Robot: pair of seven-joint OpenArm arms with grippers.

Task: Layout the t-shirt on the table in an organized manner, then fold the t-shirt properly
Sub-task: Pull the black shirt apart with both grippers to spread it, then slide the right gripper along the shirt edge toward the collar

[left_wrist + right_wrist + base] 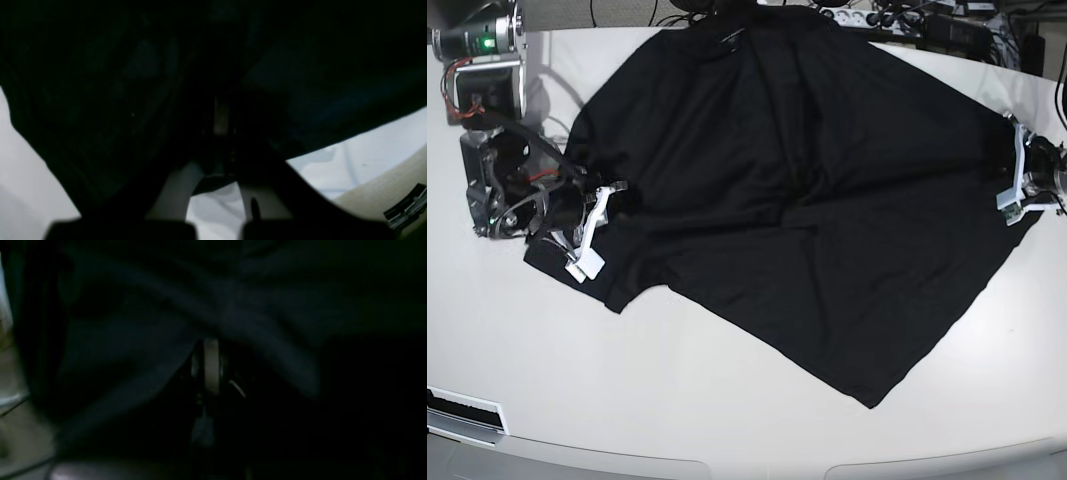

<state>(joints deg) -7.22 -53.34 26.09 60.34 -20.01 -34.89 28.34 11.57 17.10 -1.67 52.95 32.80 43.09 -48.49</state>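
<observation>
The plain black soft-fabric short-sleeved t-shirt (797, 190) lies spread across the middle of the large glossy white bench (677, 400), rumpled rather than flat, with creases running across its centre. One corner of it points toward the near edge of the bench, and the collar end reaches up toward the far edge, close to a tangle of dark cables and power strips (897, 18).

The right claw (605, 200) sits at the shirt's edge on the base view's left side, its white fingers pressed together on a pinch of the black cloth. In the right wrist view the fabric fills nearly the whole frame, bunched around the shut claw (210, 365).

The left claw (1017, 190) is at the opposite edge of the shirt, on the base view's right side, also clamped tight on the fabric. From the left wrist view the dark cloth drapes over the claw (222, 120), with pale bench surface showing beneath.
</observation>
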